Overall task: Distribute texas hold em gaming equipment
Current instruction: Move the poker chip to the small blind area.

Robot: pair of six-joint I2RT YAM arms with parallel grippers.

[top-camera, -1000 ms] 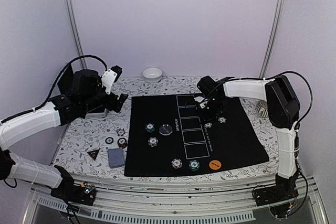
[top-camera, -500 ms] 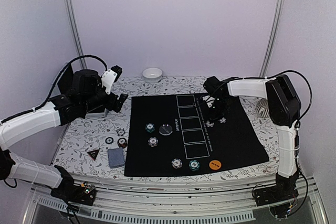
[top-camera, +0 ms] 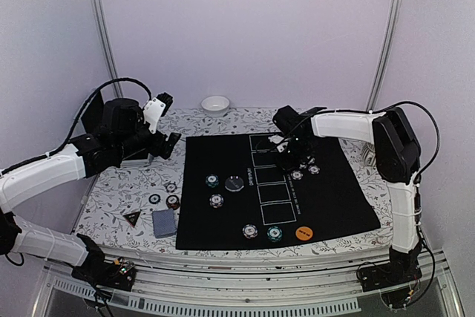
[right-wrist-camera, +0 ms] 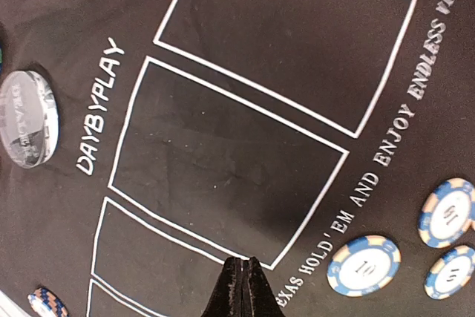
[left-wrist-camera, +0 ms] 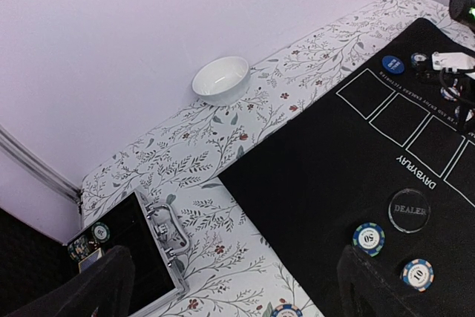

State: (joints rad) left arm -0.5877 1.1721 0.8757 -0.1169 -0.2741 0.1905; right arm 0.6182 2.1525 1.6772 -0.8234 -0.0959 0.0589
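Observation:
My right gripper (top-camera: pixel 288 155) (right-wrist-camera: pixel 243 266) is shut and empty, low over the card boxes printed on the black mat (top-camera: pixel 334 198). Three blue-white chips (right-wrist-camera: pixel 364 265) lie just to its right. They also show in the top view (top-camera: pixel 297 174). The clear dealer disc (top-camera: pixel 234 183), more chips (top-camera: pixel 216 200) (top-camera: pixel 250 231) and an orange disc (top-camera: pixel 303 233) lie on the mat. A blue disc (left-wrist-camera: pixel 392 64) lies at the mat's far edge. Off the mat on the left are chips (top-camera: pixel 171 187), a black-red triangle (top-camera: pixel 132 217) and the grey-blue cards (top-camera: pixel 163 222). My left gripper (top-camera: pixel 167 142) (left-wrist-camera: pixel 234 276) is open and empty, raised.
A small white bowl (top-camera: pixel 215 105) stands at the back of the table. An open silver case (left-wrist-camera: pixel 141 250) lies at the back left with a few chips (left-wrist-camera: pixel 100 233) in it. The patterned tablecloth (top-camera: pixel 111 198) surrounds the mat.
My right gripper swung a little to the right, then back left over the card boxes, staying shut. One chip by it has been nudged a little to the right. The left arm and the other chips have not moved.

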